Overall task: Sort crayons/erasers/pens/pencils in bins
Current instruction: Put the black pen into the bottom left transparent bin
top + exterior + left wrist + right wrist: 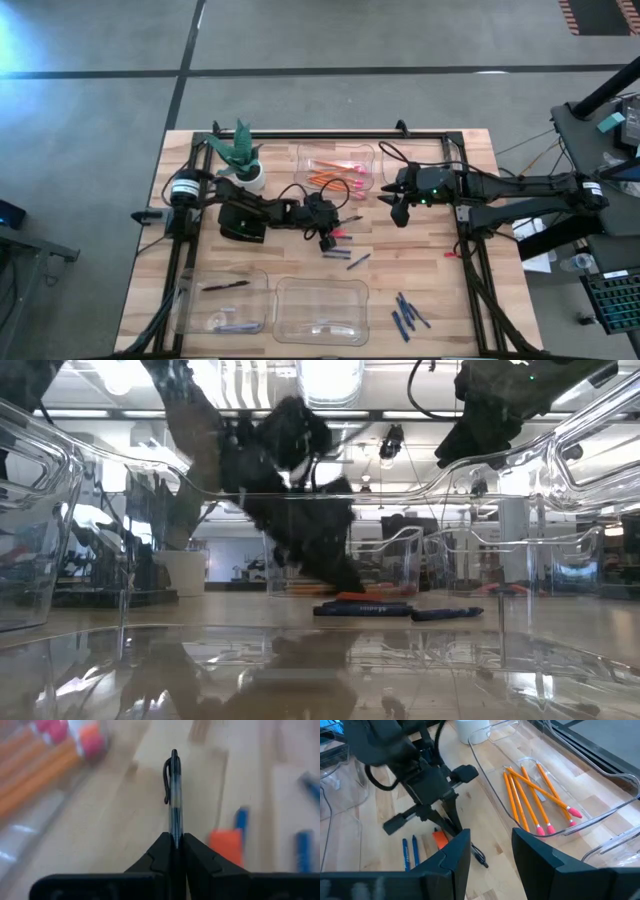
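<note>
Tool of your left arm (174, 851) pinches a black pen (173, 795) at the desk (420, 270) centre; your right tool (490, 852) stands spread near the pencils (530, 795).

The left arm reached low over the middle of the worktop, its end effector (331, 236) angled down with both fingers (160, 857) pressed together. The right arm stretched in from the right, its end effector (399, 214) raised, fingers (454, 855) apart.
</note>
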